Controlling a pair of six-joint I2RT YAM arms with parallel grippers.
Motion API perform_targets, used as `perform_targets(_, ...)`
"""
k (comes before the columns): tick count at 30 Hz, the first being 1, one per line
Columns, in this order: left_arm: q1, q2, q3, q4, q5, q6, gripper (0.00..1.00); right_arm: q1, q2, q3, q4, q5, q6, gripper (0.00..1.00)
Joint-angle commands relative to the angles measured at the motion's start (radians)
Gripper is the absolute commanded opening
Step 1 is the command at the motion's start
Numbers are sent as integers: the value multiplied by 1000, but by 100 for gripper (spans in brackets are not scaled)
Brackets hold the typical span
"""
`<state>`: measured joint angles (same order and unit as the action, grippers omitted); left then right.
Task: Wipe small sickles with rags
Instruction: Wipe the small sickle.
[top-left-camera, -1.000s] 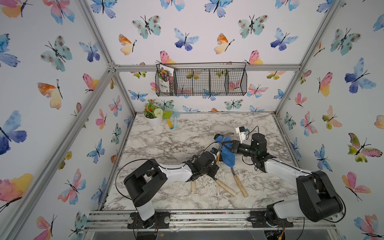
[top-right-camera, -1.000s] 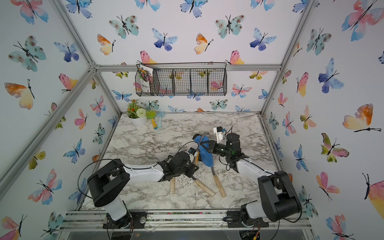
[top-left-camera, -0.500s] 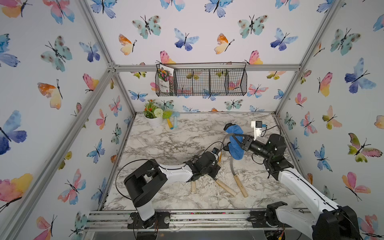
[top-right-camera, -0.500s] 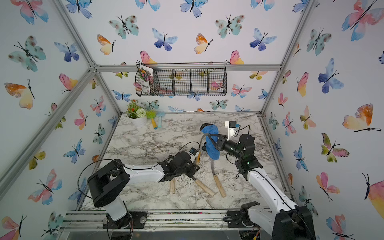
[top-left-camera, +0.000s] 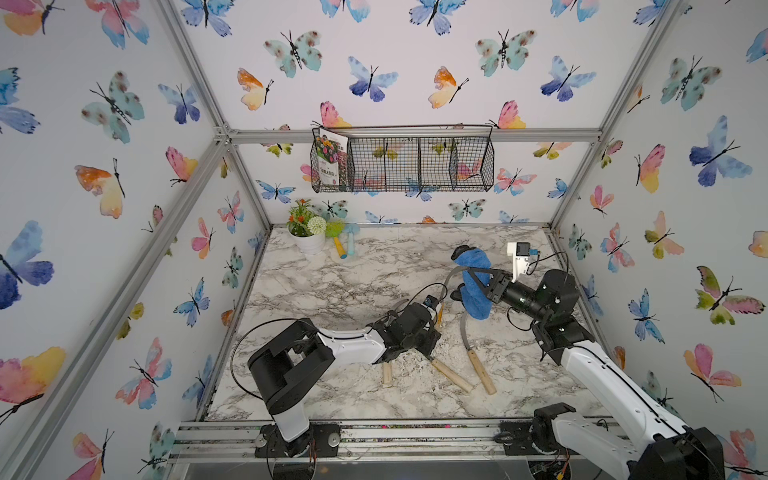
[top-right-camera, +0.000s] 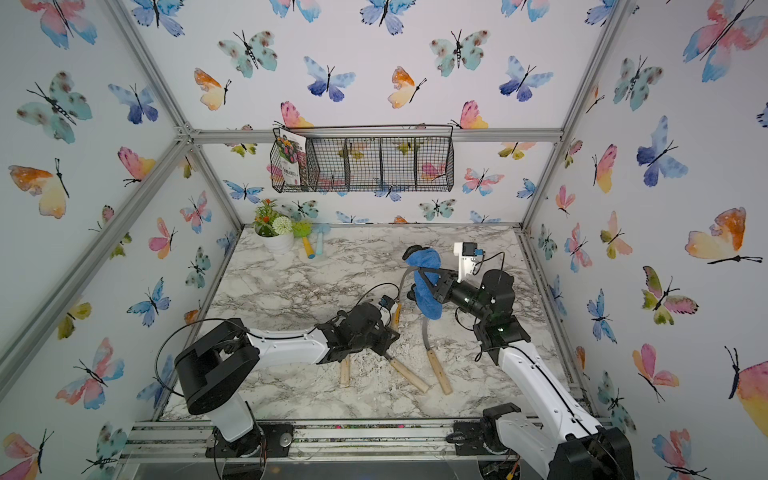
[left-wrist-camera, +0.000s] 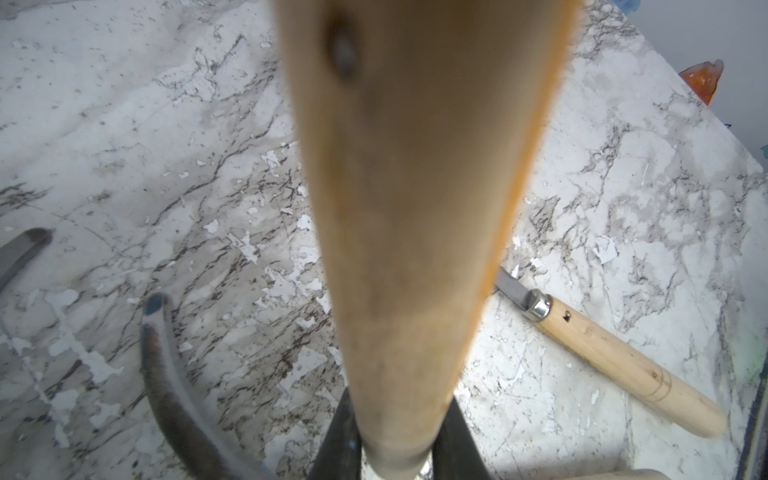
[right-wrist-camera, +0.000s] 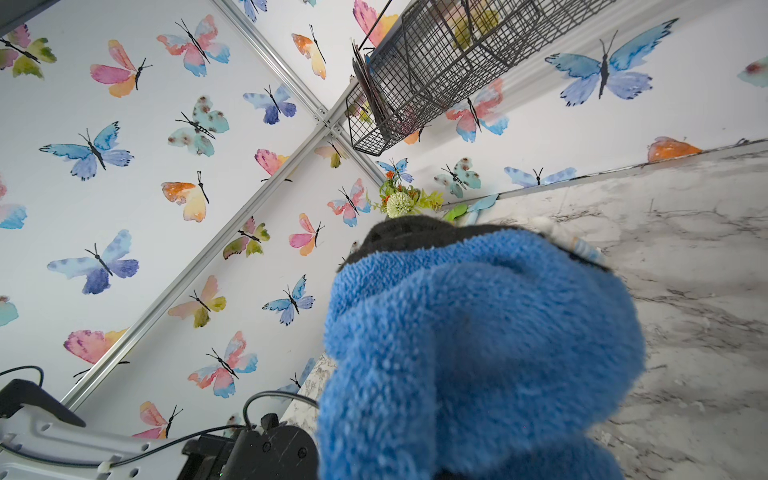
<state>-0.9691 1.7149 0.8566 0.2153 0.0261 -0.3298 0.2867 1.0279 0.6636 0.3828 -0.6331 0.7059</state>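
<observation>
Table: marble-print top (top-left-camera: 332, 282), hard and flat, flaked white where the tools lie.
Rag: fluffy blue terry (top-left-camera: 476, 291), dark-cuffed and mitten-shaped. It hangs limp from the right pincer above the far right of the table, folded over the jaws.
Sickle by the rag: lies flat (top-left-camera: 482, 374), with its pale round wooden handle toward you and its thin grey blade curving away from you. In both top views the blade's far end reaches the rag's lower edge, so you cannot tell whether cloth and metal touch.
Deciding relation: that blade's long axis runs near-to-far, in line with the hanging cloth. The right arm (top-left-camera: 598, 374) is the nearer one. You would probably need to lower the rag and draw it along the curve, not across it.
Held sickle: its handle (left-wrist-camera: 415, 187) rises from the left pincer toward the wrist camera, smooth wood with one pin hole. You can trace its blade in the top views.
Two other sickles (top-left-camera: 451, 374): mainly their pale handles show, near the front of the table. Their blades are mostly hidden under the left arm (top-left-camera: 349, 347).
Right pincer (top-left-camera: 474, 279): clamped tight on a fold of the rag.
Left pincer (left-wrist-camera: 397, 449): closed on the held sickle, at the butt end of its wooden handle.
</observation>
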Motion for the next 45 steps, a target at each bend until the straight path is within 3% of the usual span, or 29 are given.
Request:
perform_targets(1,-5,-8,15,-19,-8,2,0,0,62,22,44,-50,-10,6)
perform_targets(12,-11,-3,22,-25,-18,11,0,82,439,16,240,-121,69,2)
perform_targets(16,-12,-9,19,-22,-19,11,0,88,405,23,217,-108,61,2)
perform_targets(27,-13,-8,19,-23,-23,7,0,60,73,52,28,23,0,2)
perform_targets(32,-13,-6,19,-22,-26,9,0,58,-9,52,-14,54,-38,5)
perform_targets(38,-13,-6,19,-23,-25,8,0,64,124,7,92,-37,-1,4)
perform_targets(45,-13,-12,16,-19,-31,14,0,152,341,27,143,-19,-11,3)
